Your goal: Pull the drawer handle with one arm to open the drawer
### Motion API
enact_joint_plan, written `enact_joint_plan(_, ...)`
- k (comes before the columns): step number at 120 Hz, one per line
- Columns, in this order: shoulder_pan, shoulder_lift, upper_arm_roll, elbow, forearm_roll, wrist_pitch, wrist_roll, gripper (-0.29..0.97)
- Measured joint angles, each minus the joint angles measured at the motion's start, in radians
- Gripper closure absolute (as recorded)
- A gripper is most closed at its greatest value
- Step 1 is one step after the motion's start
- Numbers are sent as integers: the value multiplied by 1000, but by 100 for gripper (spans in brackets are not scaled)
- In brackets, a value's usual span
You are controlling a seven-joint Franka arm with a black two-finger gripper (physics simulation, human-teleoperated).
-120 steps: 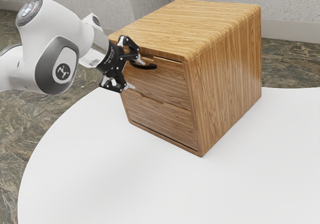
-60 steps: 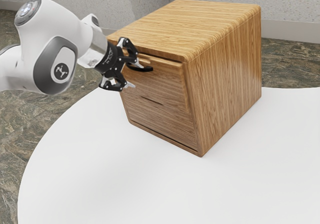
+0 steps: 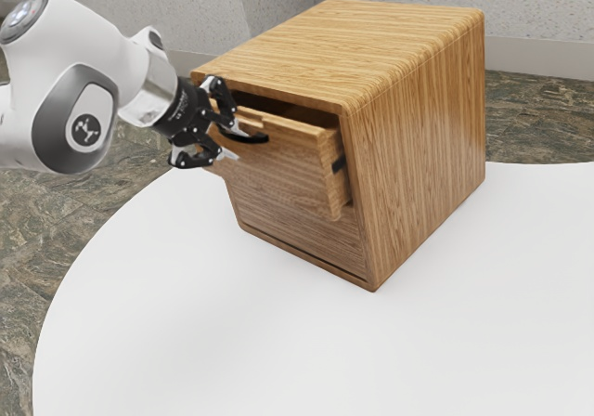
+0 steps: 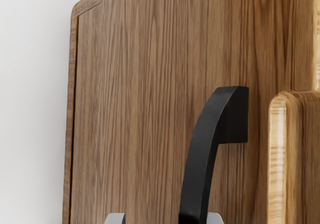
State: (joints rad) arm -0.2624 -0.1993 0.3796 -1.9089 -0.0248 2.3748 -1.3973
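Note:
A wooden cabinet (image 3: 418,128) stands on the white table (image 3: 278,342). Its top drawer (image 3: 288,161) sticks partly out of the cabinet front, with a dark gap showing above it. The drawer's black curved handle (image 3: 252,139) lies between the spread fingers of my gripper (image 3: 232,143), which is open and hooked around it. In the wrist view the handle (image 4: 205,154) arches off the drawer front (image 4: 140,109) and runs down between my two fingertips (image 4: 116,218), nearer to one of them.
A lower drawer (image 3: 297,221) sits flush in the cabinet below the pulled one. The round table spreads wide in front of the cabinet. Stone-patterned floor (image 3: 56,221) and a grey wall lie beyond.
My hand has drawn back toward the exterior view's left, and the top drawer has slid out of the cabinet with it, from flush to partly open.

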Motion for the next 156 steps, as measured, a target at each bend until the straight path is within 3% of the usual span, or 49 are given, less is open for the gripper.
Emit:
enact_joint_plan(48, 1, -42, 7, -34, 3, -23, 13, 71)
enact_joint_plan(156, -8, -236, 9, -201, 14, -28, 19, 74)
